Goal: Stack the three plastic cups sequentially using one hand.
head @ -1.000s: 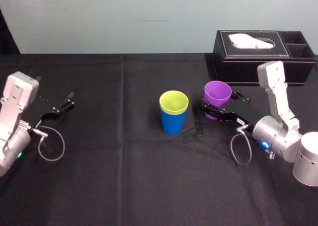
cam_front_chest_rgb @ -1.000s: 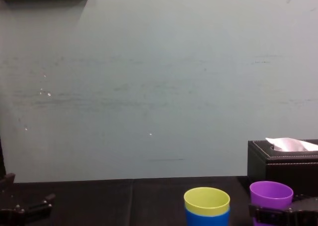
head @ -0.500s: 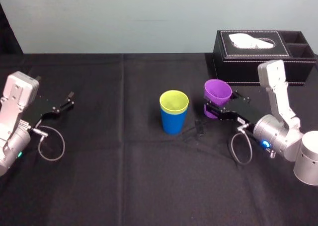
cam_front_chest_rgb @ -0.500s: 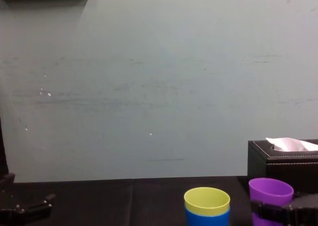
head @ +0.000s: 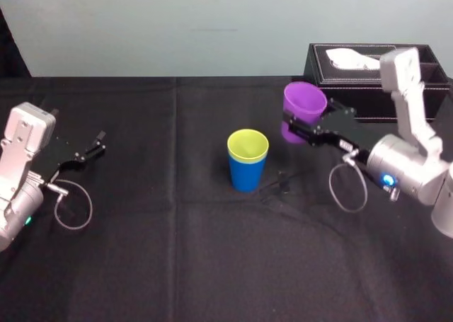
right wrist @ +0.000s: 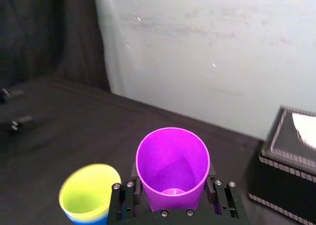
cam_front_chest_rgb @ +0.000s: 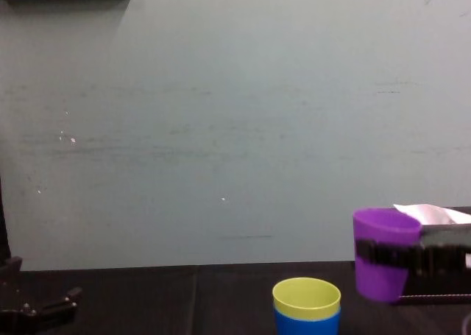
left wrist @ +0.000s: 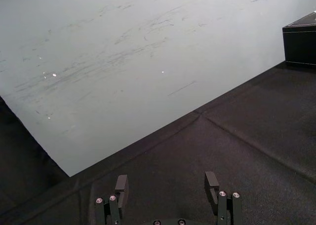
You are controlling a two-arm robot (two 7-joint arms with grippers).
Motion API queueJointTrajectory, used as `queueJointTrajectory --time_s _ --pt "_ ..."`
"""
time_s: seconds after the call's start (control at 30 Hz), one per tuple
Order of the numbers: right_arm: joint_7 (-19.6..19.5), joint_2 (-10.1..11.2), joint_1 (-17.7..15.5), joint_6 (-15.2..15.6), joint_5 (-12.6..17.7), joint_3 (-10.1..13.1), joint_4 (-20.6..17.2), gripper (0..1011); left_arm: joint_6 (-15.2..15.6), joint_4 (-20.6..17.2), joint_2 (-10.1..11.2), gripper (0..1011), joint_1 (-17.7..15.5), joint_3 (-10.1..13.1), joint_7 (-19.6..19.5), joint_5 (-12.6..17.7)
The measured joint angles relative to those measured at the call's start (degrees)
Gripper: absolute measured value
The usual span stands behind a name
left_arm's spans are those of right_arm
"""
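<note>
The yellow-green cup (head: 248,145) sits nested inside the blue cup (head: 247,175) at the table's middle; the chest view shows the yellow-green cup (cam_front_chest_rgb: 306,298) above the blue cup (cam_front_chest_rgb: 306,323). The purple cup (head: 304,110) hangs upright in the air, to the right of and above that pair, with my right gripper (head: 306,126) shut on its sides. From the right wrist, the purple cup (right wrist: 173,165) stands between the fingers (right wrist: 122,201), with the yellow-green cup (right wrist: 88,193) beside it below. My left gripper (head: 90,149) rests open at the table's left.
A black tissue box (head: 368,78) stands at the back right, just behind the raised cup. Black cloth (head: 177,251) covers the table, and a pale wall (cam_front_chest_rgb: 221,129) stands behind it.
My right gripper has closed on the purple cup and lifted it off the table, up and slightly left toward the stacked pair. The left arm has not moved.
</note>
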Motion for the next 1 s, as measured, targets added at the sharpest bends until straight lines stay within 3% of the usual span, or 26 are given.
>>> queueJointTrajectory --time_s 0.4,1.0 --pt "2.94 1.56 3.42 3.71 3.49 -1.71 -5.56 724 0.00 0.00 0.00 1011 0.00 0.00 0.00 0.00" --pt "4.13 2.25 3.62 3.89 5.57 -6.32 -6.12 724 0.00 0.00 0.00 1011 0.00 0.00 0.00 0.00"
